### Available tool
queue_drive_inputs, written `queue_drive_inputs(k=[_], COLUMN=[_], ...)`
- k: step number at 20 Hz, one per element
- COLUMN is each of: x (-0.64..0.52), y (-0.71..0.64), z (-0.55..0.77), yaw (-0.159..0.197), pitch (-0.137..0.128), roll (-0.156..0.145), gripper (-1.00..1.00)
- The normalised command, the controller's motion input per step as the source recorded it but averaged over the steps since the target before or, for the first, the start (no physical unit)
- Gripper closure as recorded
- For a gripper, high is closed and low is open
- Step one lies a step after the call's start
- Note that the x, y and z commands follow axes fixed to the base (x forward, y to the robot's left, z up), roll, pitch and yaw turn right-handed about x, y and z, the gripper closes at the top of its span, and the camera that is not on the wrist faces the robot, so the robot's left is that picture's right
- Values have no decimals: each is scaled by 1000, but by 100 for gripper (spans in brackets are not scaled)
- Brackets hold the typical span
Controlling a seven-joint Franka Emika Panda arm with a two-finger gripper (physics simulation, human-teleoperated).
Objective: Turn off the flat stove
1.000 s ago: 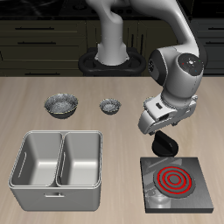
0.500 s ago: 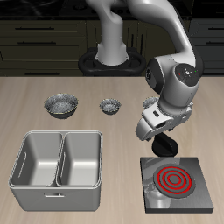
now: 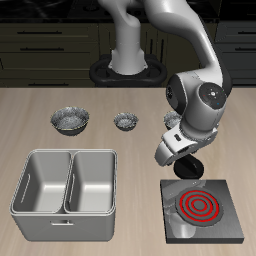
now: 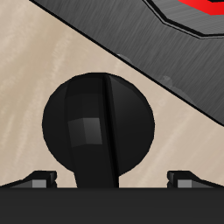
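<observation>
Now hand (image 3: 186,168) hangs directly above round black knob (image 4: 98,121) of flat dark grey square stove (image 3: 226,192), coils glowing red; fingers (image 4: 39,178) spread wide, straddling knob; tabletop (image 3: 130,150) beneath.

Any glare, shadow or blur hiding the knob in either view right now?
Exterior view: sharp, evenly lit, but the gripper covers only the knob's upper edge; flat stove coils glow red. Wrist view: knob crisp, no blur, faint grey sheen on its face, fingers at the frame edge.
</observation>
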Motion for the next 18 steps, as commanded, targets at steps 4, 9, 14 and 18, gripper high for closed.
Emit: queue_drive_inputs(k=[4, 9, 14, 18], x=[-147, -192, -97, -77], y=[136, 205, 12, 1], z=[-308, -246, 11, 50], yaw=[6, 1, -22, -12], pitch=[74, 46, 3, -6], roll=[86, 83, 37, 32], gripper=[-100, 100, 100, 100])
